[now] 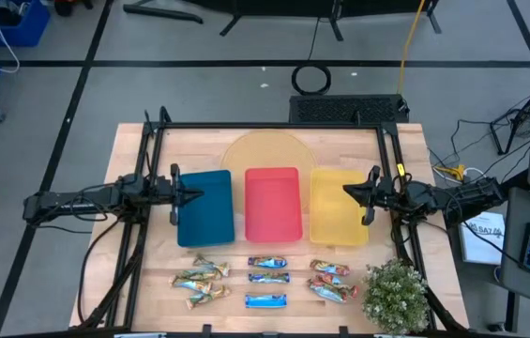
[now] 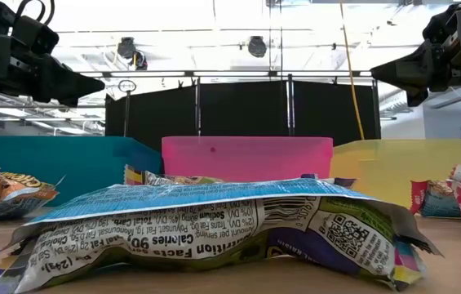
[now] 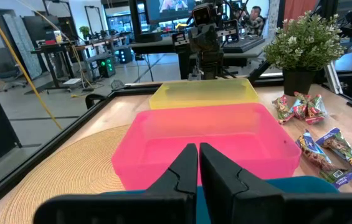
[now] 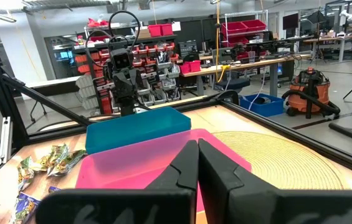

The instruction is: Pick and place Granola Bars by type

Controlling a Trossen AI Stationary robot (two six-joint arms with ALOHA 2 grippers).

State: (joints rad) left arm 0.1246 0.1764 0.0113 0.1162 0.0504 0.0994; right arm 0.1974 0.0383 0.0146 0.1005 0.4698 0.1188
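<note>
Granola Bars (image 1: 266, 276): tan-gold, blue-white, red-orange groups, the middle one just before the red tray (image 1: 273, 204). Left end effector (image 1: 188, 194) and right end effector (image 1: 351, 192), fingers together, flank that tray, well apart from the bars.

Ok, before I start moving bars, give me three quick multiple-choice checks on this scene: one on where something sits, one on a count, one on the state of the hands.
1. Which tray sits in the middle of the row?
A. blue
B. red
C. yellow

2. How many blue-white bars lie on the table?
A. one
B. three
C. five

3. What are the two hands doing?
A. both shut, holding nothing
B. left one gripping a bar
C. both wide open over the bars

Answers:
1 B: the red tray lies between the blue tray and the yellow tray.
2 B: the blue-white bars form a column of three in front of the red tray, between the tan-gold bars and the red-orange-silver bars.
3 A: the left hand and the right hand hover by the outer trays, fingers together, empty; all bars lie outside the trays.
</note>
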